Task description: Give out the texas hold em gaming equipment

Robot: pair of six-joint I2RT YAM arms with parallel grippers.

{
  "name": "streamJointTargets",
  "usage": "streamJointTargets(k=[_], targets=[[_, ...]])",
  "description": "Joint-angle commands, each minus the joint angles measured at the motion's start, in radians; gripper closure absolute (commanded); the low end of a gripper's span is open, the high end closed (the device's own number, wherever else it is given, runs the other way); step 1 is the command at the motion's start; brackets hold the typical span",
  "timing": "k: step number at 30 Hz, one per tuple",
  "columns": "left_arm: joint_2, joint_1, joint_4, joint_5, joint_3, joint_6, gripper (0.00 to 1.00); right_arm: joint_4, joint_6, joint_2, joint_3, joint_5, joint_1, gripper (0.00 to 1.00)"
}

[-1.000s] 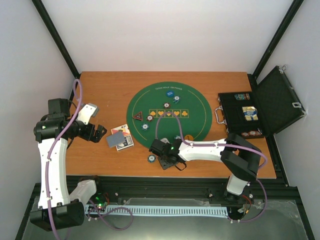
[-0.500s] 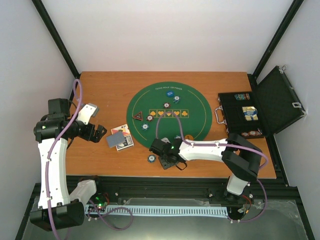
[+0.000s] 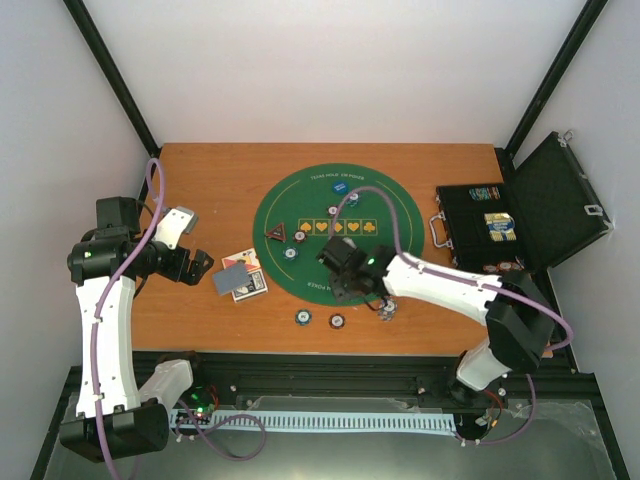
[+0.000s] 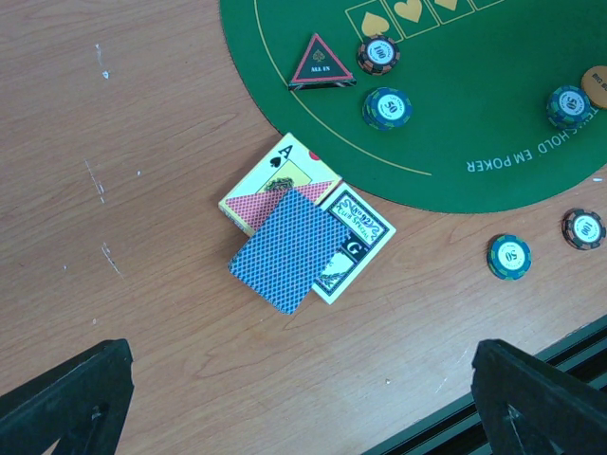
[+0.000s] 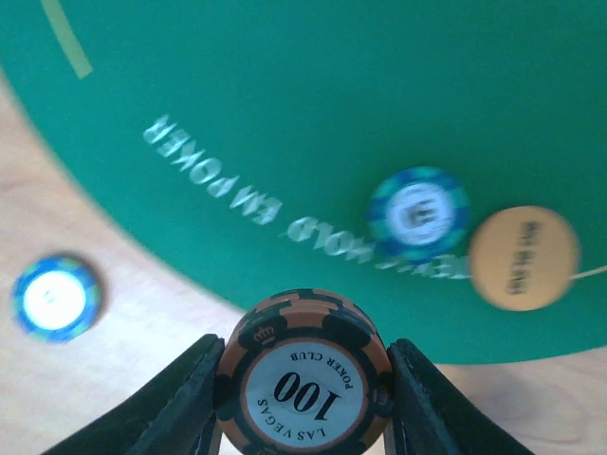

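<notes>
Right jaws pinching orange-black 100 chip [image 5: 303, 384] squarely between them, left jaws spread wide.

The overhead camera sits above and behind my two bases, looking down and forward across the whole table [image 3: 200, 170], far enough off to hold the green mat [image 3: 395, 200] and the black case [image 3: 555, 200] together. My left wrist camera looks almost straight down from some height on the card pile [image 4: 299, 237] and the mat's near edge (both plain from above too). My right wrist camera hangs very close over the mat's lettered rim, with the 100 chip [image 5: 303, 384] filling its lower frame. It is blurred, so its teal chip [image 5: 417, 213] is probably the one at the left view's right edge.
</notes>
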Motion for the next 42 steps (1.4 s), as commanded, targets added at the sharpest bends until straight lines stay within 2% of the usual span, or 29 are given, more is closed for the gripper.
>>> streamJointTargets(k=[1,6,12,21,30,39,42], targets=[[-0.008,0.003,-0.024,0.003,0.038,-0.003,0.00,-0.026,-0.088,-0.051,0.019,0.018,-0.148,0.63],[-0.005,0.003,-0.028,0.006,0.048,-0.005,0.00,0.012,-0.165,-0.004,0.035,-0.027,-0.312,0.65],[-0.005,0.003,-0.029,0.001,0.053,-0.002,0.00,0.057,-0.209,0.119,0.091,-0.063,-0.407,0.66],[0.007,0.003,-0.033,0.007,0.071,-0.005,0.00,0.106,-0.229,0.288,0.143,-0.097,-0.449,0.68],[0.014,0.003,-0.028,0.007,0.068,-0.004,0.00,0.128,-0.228,0.332,0.118,-0.096,-0.455,0.68],[0.015,0.002,-0.022,0.007,0.061,-0.004,0.00,0.138,-0.234,0.336,0.117,-0.091,-0.466,0.60],[0.014,0.003,-0.023,0.004,0.061,-0.003,0.00,0.127,-0.235,0.329,0.125,-0.095,-0.466,0.49]])
